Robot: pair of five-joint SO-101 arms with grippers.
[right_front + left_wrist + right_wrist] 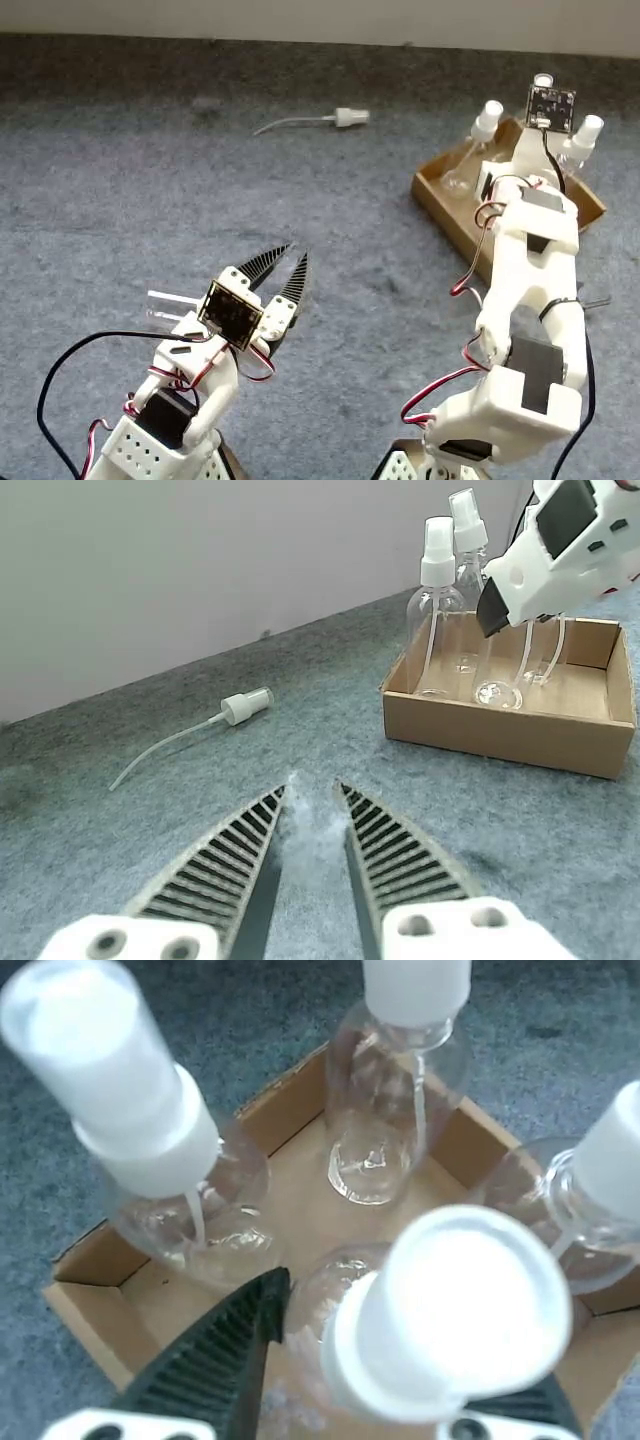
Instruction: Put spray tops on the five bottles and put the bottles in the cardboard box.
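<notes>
Grey fuzzy table covering (130,190); plain pale wall (180,570) behind far edge.

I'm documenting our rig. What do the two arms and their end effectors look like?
Both the left arm and right arm are white plastic with black servo blocks and loose red and black wires. The left end effector and right end effector each have two black, ribbed, tapering fingers on white mounts. Each wrist carries a dark camera board.

A loose spray top (350,117) and, well apart from it, a box (440,210) are borne by the grey table (120,200).
</notes>
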